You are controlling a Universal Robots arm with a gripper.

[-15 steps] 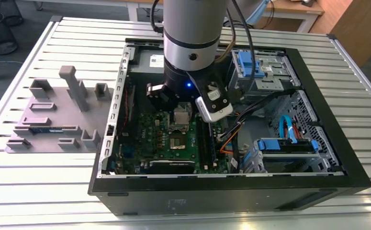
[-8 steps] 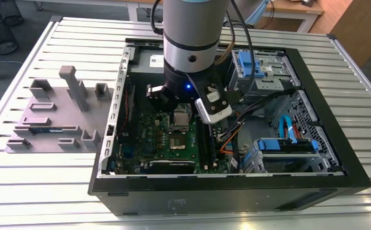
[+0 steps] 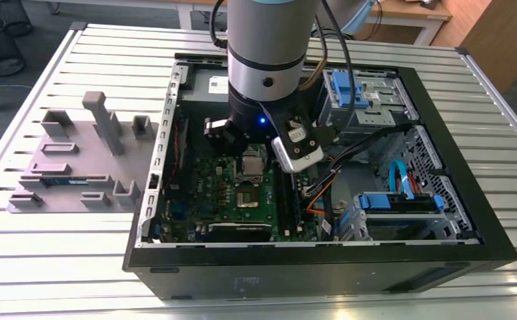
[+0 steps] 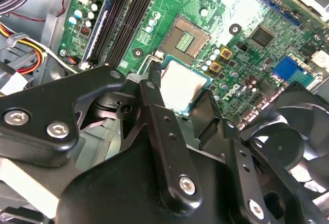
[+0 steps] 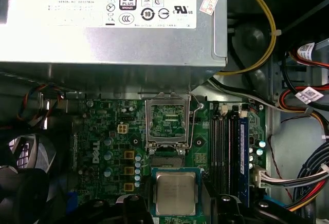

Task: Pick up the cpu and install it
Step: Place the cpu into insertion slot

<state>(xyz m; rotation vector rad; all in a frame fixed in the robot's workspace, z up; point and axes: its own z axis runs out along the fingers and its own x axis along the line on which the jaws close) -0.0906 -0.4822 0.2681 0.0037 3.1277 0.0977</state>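
The fingers (image 4: 154, 98) grip the cpu (image 5: 175, 193) by two opposite edges, narrow around it, and hold it level over the board (image 5: 103, 147) just beside the open socket (image 4: 185, 40), I think to keep its underside clear; it is a flat square chip with a dull silver top.

Bright, even overhead light makes the slatted table (image 3: 63, 267) shine pale — the open computer case (image 3: 329, 277) is dimmer inside, shaded by the arm (image 3: 267, 40), where a small blue lamp (image 3: 263, 121) glows. In the first wrist view the power-supply box (image 5: 103, 44) glares near white over a dark shadow band; the cpu (image 5: 175, 193) gleams softly. In the second wrist view the gripper (image 4: 181, 88) is near-black, with glints on its screws (image 4: 187, 184).
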